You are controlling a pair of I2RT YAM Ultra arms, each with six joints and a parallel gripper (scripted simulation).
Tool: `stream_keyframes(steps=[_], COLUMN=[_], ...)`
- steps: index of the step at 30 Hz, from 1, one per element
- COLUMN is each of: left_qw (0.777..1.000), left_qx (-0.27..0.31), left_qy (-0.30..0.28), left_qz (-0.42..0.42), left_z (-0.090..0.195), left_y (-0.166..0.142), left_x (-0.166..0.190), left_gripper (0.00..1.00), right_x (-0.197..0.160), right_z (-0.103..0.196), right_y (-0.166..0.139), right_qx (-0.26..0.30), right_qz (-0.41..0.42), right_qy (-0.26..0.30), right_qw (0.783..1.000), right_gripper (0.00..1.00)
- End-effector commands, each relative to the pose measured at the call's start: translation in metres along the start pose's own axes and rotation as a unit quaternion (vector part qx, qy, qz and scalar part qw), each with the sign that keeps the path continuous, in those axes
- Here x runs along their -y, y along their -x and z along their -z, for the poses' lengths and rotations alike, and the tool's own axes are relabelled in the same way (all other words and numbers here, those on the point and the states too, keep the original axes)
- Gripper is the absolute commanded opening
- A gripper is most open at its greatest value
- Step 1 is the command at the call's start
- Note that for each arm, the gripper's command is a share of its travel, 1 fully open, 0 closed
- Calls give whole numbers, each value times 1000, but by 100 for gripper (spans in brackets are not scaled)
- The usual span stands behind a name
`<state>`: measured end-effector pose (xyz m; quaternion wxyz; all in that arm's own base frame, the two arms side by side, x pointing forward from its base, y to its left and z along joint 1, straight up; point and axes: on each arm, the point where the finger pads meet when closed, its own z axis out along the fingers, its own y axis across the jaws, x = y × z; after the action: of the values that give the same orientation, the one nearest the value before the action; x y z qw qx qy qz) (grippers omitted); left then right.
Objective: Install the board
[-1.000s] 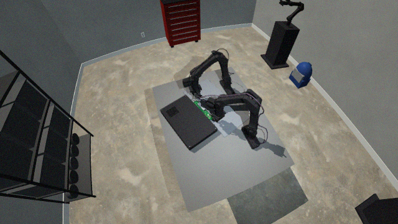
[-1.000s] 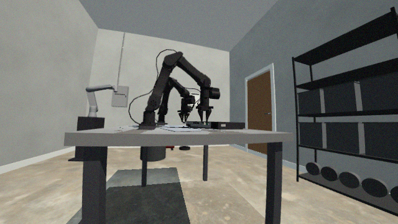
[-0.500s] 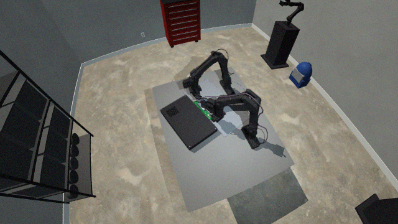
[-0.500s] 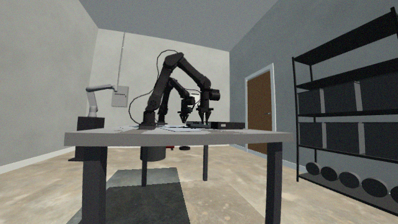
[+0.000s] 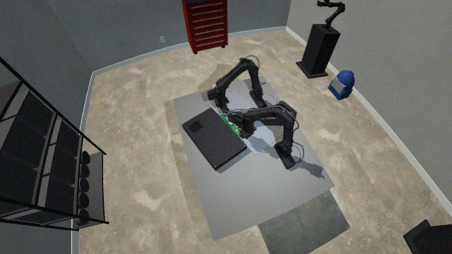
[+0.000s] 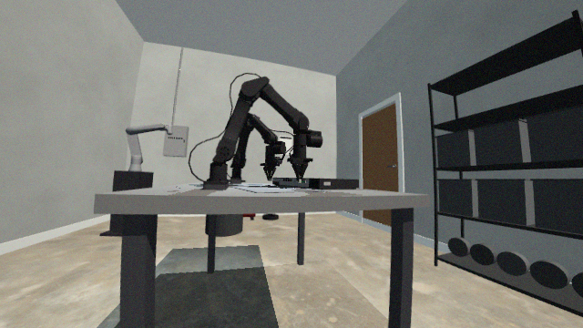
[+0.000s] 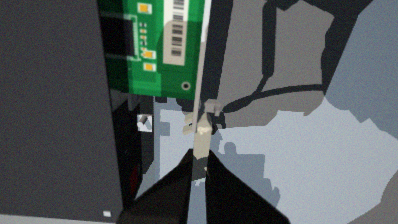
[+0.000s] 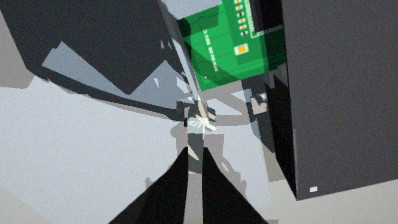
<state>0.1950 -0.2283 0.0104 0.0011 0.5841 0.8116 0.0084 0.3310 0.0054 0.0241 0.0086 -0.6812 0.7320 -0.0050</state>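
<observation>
"What could go wrong?"
"Uneven pull could skew our board point(image 5: 231, 125) point(image 7: 150, 82) point(image 8: 220, 67), part-way in the enclosure point(image 5: 215, 141) point(image 6: 337, 183) point(image 7: 50, 125) point(image 8: 345, 100), eleven o'clock in left wrist view. A lever not fully open could miss its tab."
"Grippers?"
"Both narrow: left gripper point(image 5: 244, 136) point(image 6: 269, 177) point(image 7: 200, 162) pinches left lever point(image 7: 202, 142), right gripper point(image 5: 226, 110) point(image 6: 299, 177) point(image 8: 195, 157) pinches right lever point(image 8: 195, 142)."

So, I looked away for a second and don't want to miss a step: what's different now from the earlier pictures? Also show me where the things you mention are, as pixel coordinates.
Both the left gripper point(image 5: 244, 136) point(image 6: 270, 178) point(image 7: 199, 155) and right gripper point(image 5: 226, 110) point(image 6: 300, 178) point(image 8: 195, 153) have closed, each apparently on a lever point(image 7: 202, 142) point(image 8: 201, 124) of the board point(image 5: 231, 125) point(image 7: 150, 75) point(image 8: 225, 60). Nothing visibly let go. The board and enclosure point(image 5: 212, 141) point(image 6: 339, 183) point(image 7: 50, 100) point(image 8: 345, 100) look unmoved.
</observation>
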Motion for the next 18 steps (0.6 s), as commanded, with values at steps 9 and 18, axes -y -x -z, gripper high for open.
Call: stream_keyframes(steps=[9, 18], left_qw=[1000, 1000], left_qx=[11, 11], left_qy=[3, 3], left_qz=[1, 1], left_z=[5, 5], left_y=[3, 3], left_x=[-2, -2], left_gripper=[3, 3], right_x=[5, 8], right_z=[1, 1], right_y=[-1, 1], right_qx=[0, 3], right_qz=[46, 104], right_qy=[2, 2], right_qw=[999, 995], right_gripper=[4, 4])
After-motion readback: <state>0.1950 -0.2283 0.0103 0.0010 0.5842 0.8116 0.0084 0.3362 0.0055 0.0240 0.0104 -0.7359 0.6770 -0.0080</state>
